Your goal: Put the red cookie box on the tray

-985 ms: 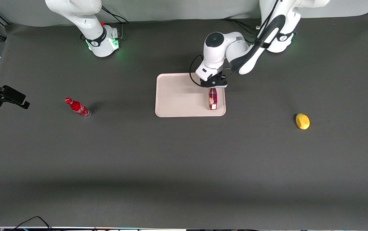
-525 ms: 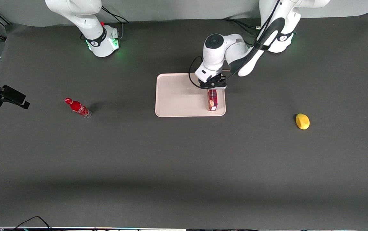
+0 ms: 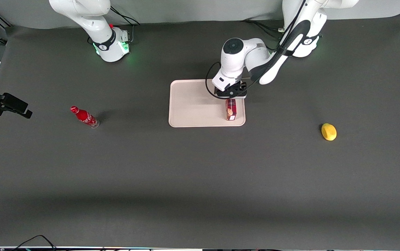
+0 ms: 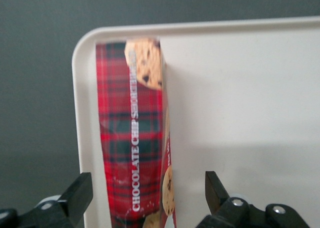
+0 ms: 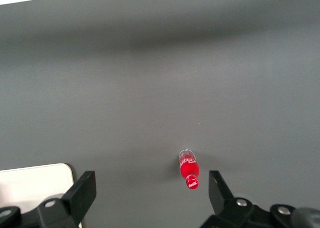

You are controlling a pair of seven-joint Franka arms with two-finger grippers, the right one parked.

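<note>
The red cookie box [image 3: 231,112] lies flat on the pale tray [image 3: 193,104], along the tray's edge toward the working arm's end. Its red side with a cookie print faces the front camera. My left gripper [image 3: 230,94] hangs directly above the half of the box farther from the front camera and hides it. In the left wrist view the box [image 4: 132,138] shows red tartan with cookie prints and rests against the tray's [image 4: 240,112] rim. The gripper [image 4: 148,188] is open, its black fingertips [image 4: 82,188] standing well clear of the box on either side.
A small red bottle [image 3: 84,117] lies on the dark table toward the parked arm's end, also seen in the right wrist view [image 5: 189,170]. A yellow fruit [image 3: 328,131] sits toward the working arm's end, nearer the front camera than the tray.
The gripper has drawn slightly up and toward the front camera over the box. The box stays put on the tray.
</note>
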